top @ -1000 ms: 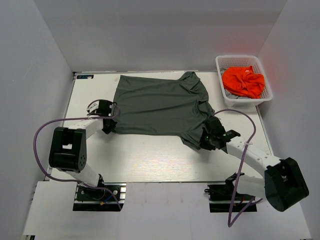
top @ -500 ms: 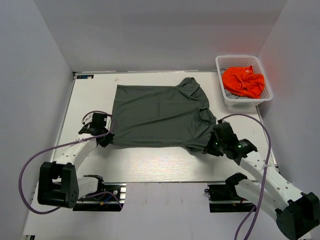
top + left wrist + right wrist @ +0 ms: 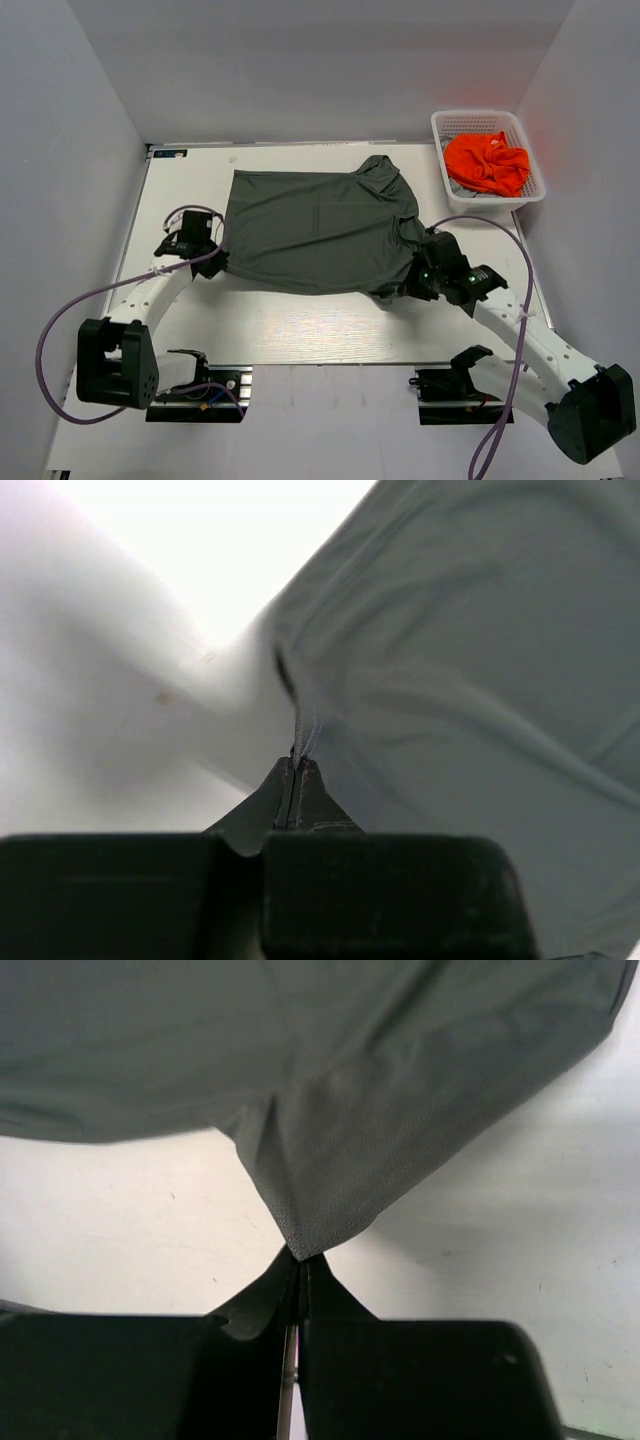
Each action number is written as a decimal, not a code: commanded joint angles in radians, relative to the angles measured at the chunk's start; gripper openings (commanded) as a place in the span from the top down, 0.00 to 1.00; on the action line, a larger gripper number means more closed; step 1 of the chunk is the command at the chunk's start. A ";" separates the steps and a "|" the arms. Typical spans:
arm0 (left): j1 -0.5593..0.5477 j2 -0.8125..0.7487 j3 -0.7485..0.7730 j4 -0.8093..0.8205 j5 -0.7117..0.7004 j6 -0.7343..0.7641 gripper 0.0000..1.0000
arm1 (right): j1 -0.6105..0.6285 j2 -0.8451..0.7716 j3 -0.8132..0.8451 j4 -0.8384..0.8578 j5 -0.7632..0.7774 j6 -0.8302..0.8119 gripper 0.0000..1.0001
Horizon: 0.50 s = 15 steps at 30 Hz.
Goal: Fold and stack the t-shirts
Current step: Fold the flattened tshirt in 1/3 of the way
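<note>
**Olive-grey t-shirt spread on the table, pinched at both near corners**

The white table carries the olive-grey t-shirt, which lies spread across its middle. The hem is to the left and the sleeves and neck are to the right. The far edge lies flat, while the near edge seems slightly raised, judging by the shadow beneath it. A white lattice basket stands at the far right corner, well apart from the arms, and holds the orange t-shirt in a crumpled heap.

The left gripper sits at the near left corner of the olive-grey t-shirt. Its wrist view shows the fingers pressed together on the hem edge. The right gripper sits at the near right corner, by the sleeve. Its fingers are likewise clamped, on a pointed tip of fabric.

Handling, as a judgement:
- The cloth is light, thin and limp, so it will sag and crease between the two holds and cannot be pushed.
- Hems, corners and sleeve seams give the firmest purchase.
- A pinch this shallow at the very tip may slip if the cloth drags against the table.
</note>
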 commanded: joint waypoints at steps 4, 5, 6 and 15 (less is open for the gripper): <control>0.005 0.115 0.141 0.005 -0.009 0.008 1.00 | -0.019 0.150 0.190 0.038 0.108 -0.003 1.00; 0.005 0.131 0.170 0.005 -0.009 0.008 1.00 | -0.023 0.182 0.203 0.043 0.114 -0.007 1.00; 0.005 0.148 0.186 0.005 -0.009 0.008 1.00 | -0.031 0.215 0.236 0.043 0.116 -0.016 1.00; 0.005 0.329 0.374 -0.041 -0.068 -0.001 1.00 | -0.122 0.417 0.464 0.037 0.121 -0.073 1.00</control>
